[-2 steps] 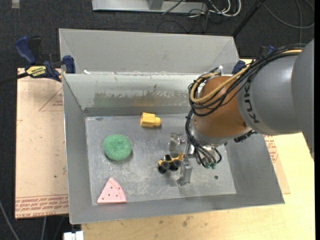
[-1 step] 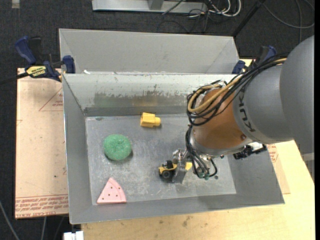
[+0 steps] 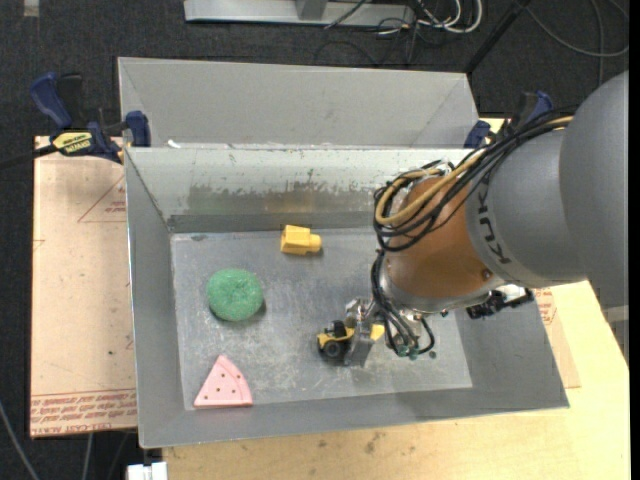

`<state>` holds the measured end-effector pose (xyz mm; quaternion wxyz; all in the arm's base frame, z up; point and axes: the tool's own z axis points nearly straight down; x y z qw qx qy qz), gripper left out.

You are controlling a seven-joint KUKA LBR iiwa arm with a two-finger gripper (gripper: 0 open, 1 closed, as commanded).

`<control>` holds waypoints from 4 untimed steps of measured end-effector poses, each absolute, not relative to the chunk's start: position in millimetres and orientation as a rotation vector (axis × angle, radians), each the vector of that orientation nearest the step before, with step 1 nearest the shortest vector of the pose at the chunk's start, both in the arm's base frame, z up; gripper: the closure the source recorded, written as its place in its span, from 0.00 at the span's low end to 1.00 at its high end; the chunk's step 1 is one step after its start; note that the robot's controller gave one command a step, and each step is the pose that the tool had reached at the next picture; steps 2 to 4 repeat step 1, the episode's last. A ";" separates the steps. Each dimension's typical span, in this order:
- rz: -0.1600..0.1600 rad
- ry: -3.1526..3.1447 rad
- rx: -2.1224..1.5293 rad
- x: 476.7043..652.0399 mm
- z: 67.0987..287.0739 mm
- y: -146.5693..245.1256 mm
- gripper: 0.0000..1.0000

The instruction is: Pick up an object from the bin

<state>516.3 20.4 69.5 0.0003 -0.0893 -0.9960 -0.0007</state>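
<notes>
Four small things lay in the grey bin [image 3: 150, 268]. The jaws sat low at a yellow-and-black toy vehicle [image 3: 333, 343], front right; open or closed, I could not tell. Yellow block [image 3: 299, 240], green pad [image 3: 235, 295] and pink triangle [image 3: 224, 385] lay apart, leftward.

Robotics lab: KUKA arm [image 3: 565, 193] over a grey metal bin [image 3: 300, 103], loose cables [image 3: 447, 6] on dark carpet [image 3: 100, 13] behind.
</notes>
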 end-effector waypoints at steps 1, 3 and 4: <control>-0.002 -3.131 -0.286 542.8 277.1 0.8 1.00; -0.002 -3.131 -0.286 542.8 277.1 0.8 1.00; -0.002 -3.131 -0.286 542.8 277.1 0.8 1.00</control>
